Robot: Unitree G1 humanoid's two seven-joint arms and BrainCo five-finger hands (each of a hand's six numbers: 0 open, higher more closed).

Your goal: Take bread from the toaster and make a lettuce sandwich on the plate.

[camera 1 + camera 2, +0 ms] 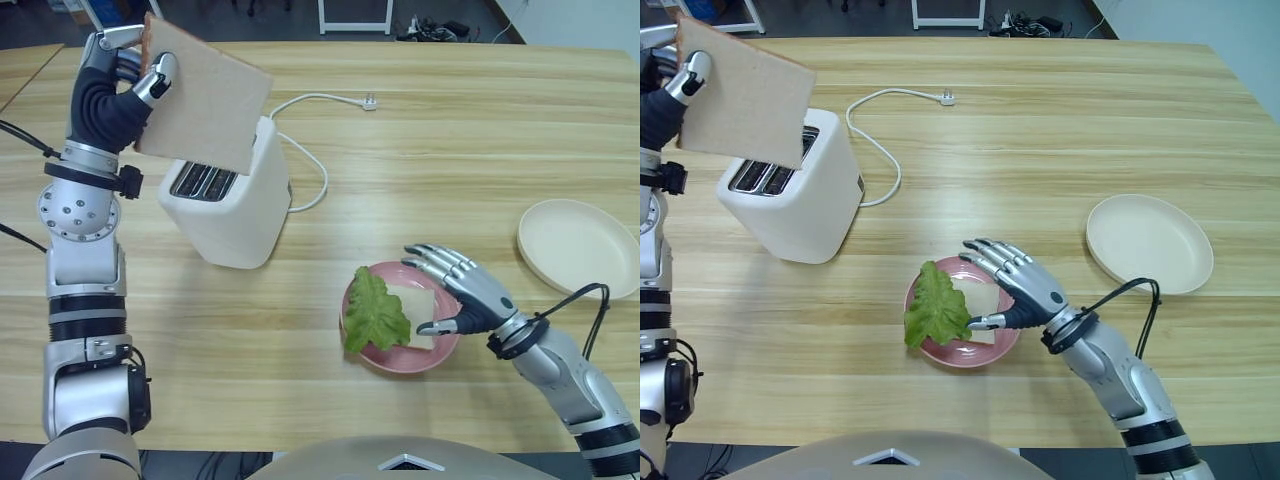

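1. Wooden bench [450,150]: carried the toaster, cord and both plates.
2. White toaster [235,225]: stood upright at the bench's left, slots facing up.
3. Toasted bread slice [205,100]: was held in the air over the toaster, broad face toward the camera. It was tilted, its upper edge sloping down from far left to right and its lowest corner just above the toaster's top.
4. Cream plate [575,245]: lay at the right edge, well apart from the toaster.
5. Pink plate [405,366]: sat near the front, between the toaster and the cream plate.
6. Left hand [115,90]: was raised, fingers clamped on the toasted bread slice's left edge.
7. Right hand [465,290]: hovered over the pink plate's right side with fingers stretched and spread, gripping nothing. Its thumb tip was at the near edge of the pale slice.
8. Lettuce leaf [375,312]: lay on the pink plate's left half, long axis running near to far, left edge overhanging the rim.
9. Pale slice [415,300]: lay flat on the pink plate, partly under the leaf.
10. Cord [320,180]: curved from the toaster to an unplugged plug [370,101].
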